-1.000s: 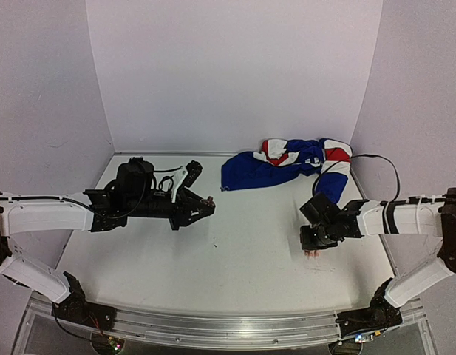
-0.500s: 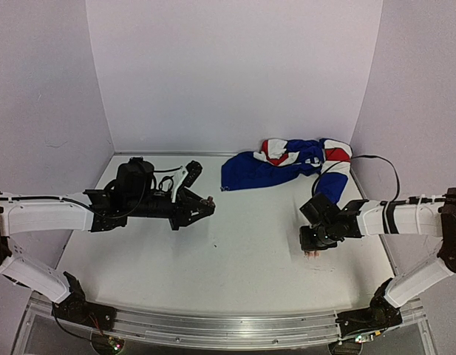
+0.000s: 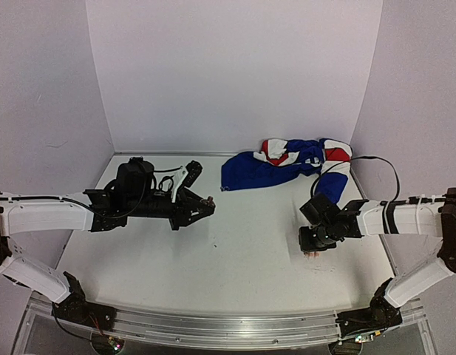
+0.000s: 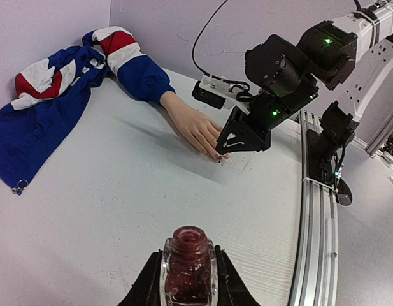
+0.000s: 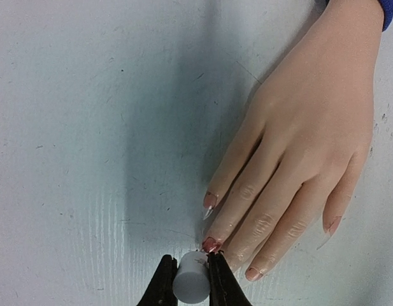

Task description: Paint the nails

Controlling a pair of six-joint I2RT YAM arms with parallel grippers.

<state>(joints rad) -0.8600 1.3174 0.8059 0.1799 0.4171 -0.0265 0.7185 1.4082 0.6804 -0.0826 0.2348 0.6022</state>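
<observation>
Left fingers (image 4: 188,271) are closed on an open nail-polish bottle (image 4: 187,245), one on each side of its glass body, holding it upright above the left half of the bench (image 3: 242,259). Right fingers (image 5: 190,268) are pinched narrow on a small white cap (image 5: 191,285), low over the right side of the bench.

A blue jacket (image 3: 264,170) with red and white patches lies crumpled against the back wall. Its blue sleeve (image 4: 142,76) runs out toward the right arm. From the cuff comes a pale mannequin hand (image 5: 304,140), lying flat and palm down on the bench, its digits slightly spread and pointing at the right fingers.

The bottle is dark red inside, its neck uncapped, and it sits well apart from the mannequin hand.

The white cap shows end-on in the right wrist view, just beside the tips of the mannequin hand; whatever hangs beneath it is hidden.

The nails (image 5: 211,245) sit at those tips, right under the right fingers. The one nearest the cap is plainly red, and the others show a fainter pink or reddish tint.
</observation>
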